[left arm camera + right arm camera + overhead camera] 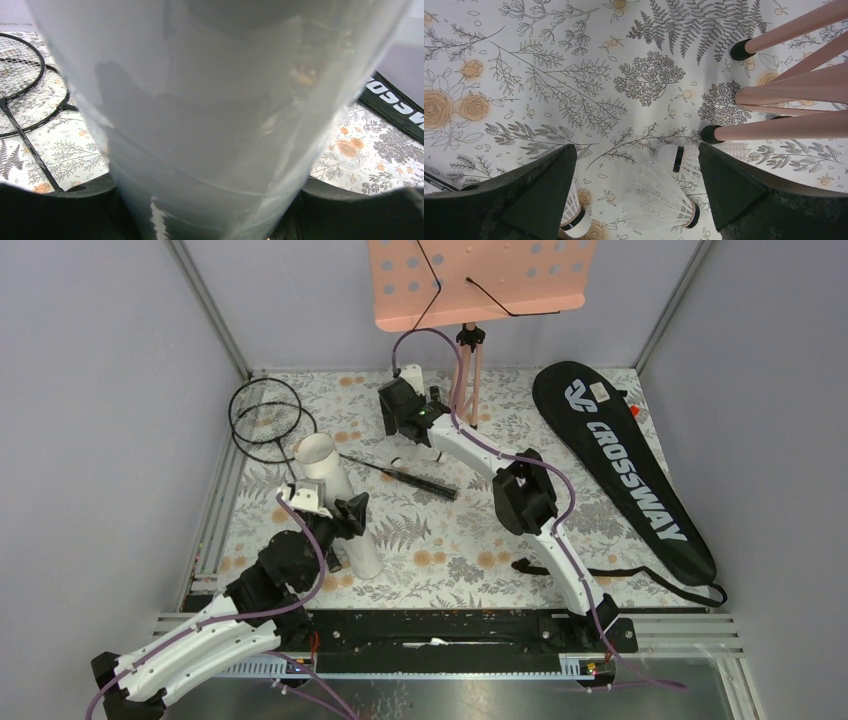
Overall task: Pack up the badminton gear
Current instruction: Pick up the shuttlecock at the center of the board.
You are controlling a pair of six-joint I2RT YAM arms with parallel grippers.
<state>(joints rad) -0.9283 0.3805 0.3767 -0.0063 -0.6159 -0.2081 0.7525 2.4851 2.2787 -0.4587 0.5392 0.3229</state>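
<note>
Two pairs of fingers are showing different states. My left fingers (55,212) are gripping the long white tube (330,480), partway closed on its body with one finger on each side. The tube is leaning with its open mouth toward the rackets (262,420) at the rear left. Its lower end seems to be resting on the floral surface (450,540), though I cannot be sure from above. My right fingers (529,200) are standing spread wide, holding nothing, and hovering just over the shuttlecocks (659,200). Two are lying between the fingers, and a third is sitting half hidden behind the finger on the left of that view. The pink stand legs (784,95) are standing just beside them. The black CROSSWAY bag (625,465) is lying along the right side, well apart from both.
</note>
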